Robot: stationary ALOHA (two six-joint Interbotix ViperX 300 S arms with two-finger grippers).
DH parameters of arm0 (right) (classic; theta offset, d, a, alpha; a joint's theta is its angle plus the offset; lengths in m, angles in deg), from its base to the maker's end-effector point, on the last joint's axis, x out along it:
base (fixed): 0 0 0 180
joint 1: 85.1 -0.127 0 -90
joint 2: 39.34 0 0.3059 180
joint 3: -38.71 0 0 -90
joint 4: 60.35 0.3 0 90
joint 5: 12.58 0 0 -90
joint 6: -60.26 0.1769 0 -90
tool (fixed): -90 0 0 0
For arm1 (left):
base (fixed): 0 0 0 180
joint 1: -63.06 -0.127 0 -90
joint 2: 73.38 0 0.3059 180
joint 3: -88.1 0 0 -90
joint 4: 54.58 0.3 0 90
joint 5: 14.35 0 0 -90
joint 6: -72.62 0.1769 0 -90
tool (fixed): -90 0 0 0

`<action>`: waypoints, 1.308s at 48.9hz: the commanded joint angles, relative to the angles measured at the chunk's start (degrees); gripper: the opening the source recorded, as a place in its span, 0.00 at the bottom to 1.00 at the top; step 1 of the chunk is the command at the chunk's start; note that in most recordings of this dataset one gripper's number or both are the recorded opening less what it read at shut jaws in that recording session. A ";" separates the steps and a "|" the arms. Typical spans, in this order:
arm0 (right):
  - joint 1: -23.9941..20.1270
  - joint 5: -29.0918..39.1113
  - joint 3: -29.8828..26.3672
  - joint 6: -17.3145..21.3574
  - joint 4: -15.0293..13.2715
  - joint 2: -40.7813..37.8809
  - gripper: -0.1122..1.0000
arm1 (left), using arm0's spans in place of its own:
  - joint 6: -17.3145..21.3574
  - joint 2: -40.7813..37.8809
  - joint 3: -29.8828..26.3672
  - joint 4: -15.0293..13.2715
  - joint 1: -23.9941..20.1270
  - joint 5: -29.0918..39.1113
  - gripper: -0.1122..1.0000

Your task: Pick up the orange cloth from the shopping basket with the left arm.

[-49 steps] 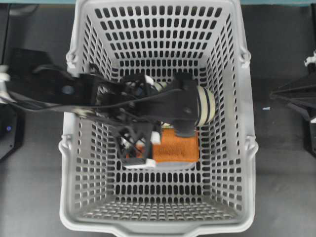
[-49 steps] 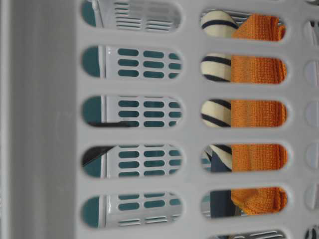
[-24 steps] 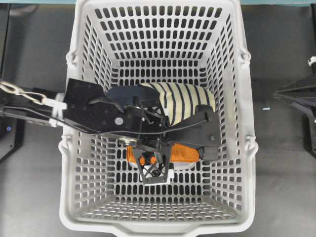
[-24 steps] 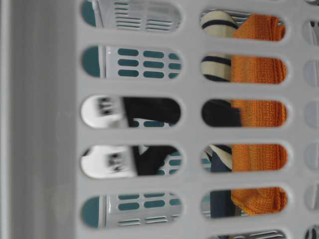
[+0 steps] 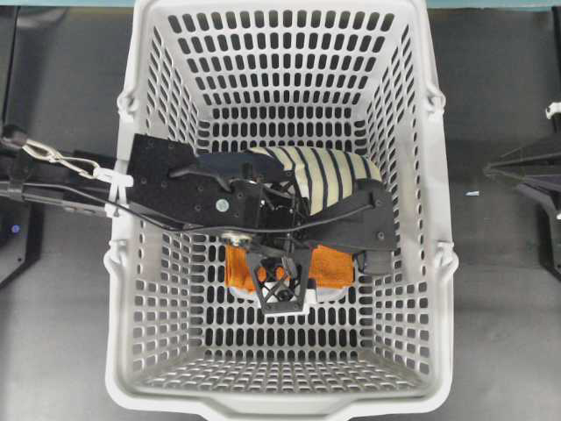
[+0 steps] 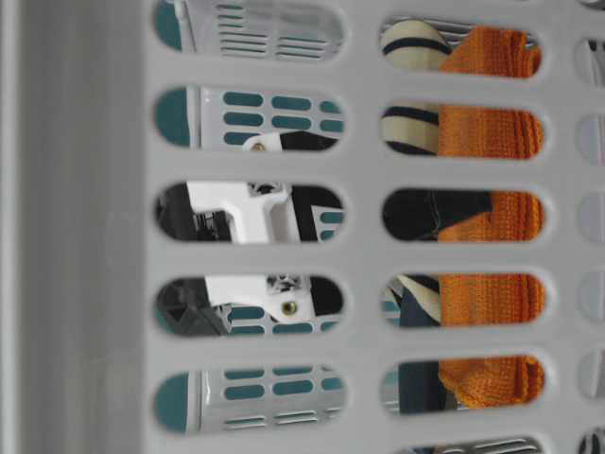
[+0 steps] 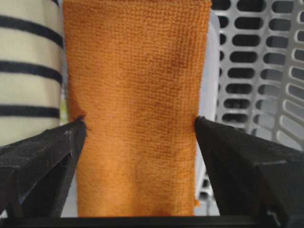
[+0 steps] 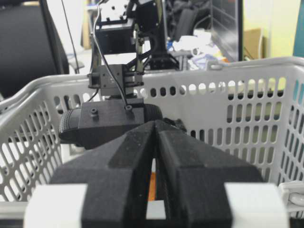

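The orange cloth [image 5: 334, 265] lies flat on a whitish thing in the light-grey shopping basket [image 5: 119, 368], right beside the striped slipper [image 5: 326, 179]. My left arm reaches in from the left. Its gripper [image 5: 284, 270] is open and points down over the cloth. In the left wrist view the cloth [image 7: 137, 80] fills the gap of the left gripper [image 7: 137, 126], with one black finger [image 7: 42, 159] at its left edge and the other at its right edge. The cloth is not pinched. My right gripper [image 8: 155, 127] is shut and empty, outside the basket.
The slipper [image 7: 26, 71] lies against the cloth's side. The basket's slotted walls [image 7: 259, 71] stand close around the left gripper. In the table-level view the near wall [image 6: 85, 227] blocks most of the scene; the cloth [image 6: 487, 218] and white gripper parts [image 6: 248, 208] show through slots.
My left arm has swung deeper into the basket and come down. Its open gripper has moved over the cloth and now straddles it. The cloth, slipper and right arm have not moved.
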 commanded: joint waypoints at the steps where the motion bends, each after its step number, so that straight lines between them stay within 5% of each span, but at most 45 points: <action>1: 0.00 -0.35 -0.44 0.09 0.26 -0.26 0.10 | 0.18 0.26 0.00 0.26 0.09 -1.76 0.91; 31: -0.09 -0.18 -0.44 0.09 0.35 -0.26 0.10 | -0.09 -0.18 5.80 0.18 1.05 -5.10 0.88; 36: -0.09 0.35 -0.44 0.09 0.35 -0.26 0.10 | 0.35 -0.09 5.27 0.26 1.23 -4.83 0.74; 46: -0.09 0.88 -0.44 0.09 0.35 -0.26 0.10 | 0.79 1.58 4.31 0.26 1.49 -3.78 0.27; 64: -0.09 0.97 -0.44 0.09 0.35 -0.18 0.10 | 0.70 5.62 -4.48 0.26 1.76 5.19 0.25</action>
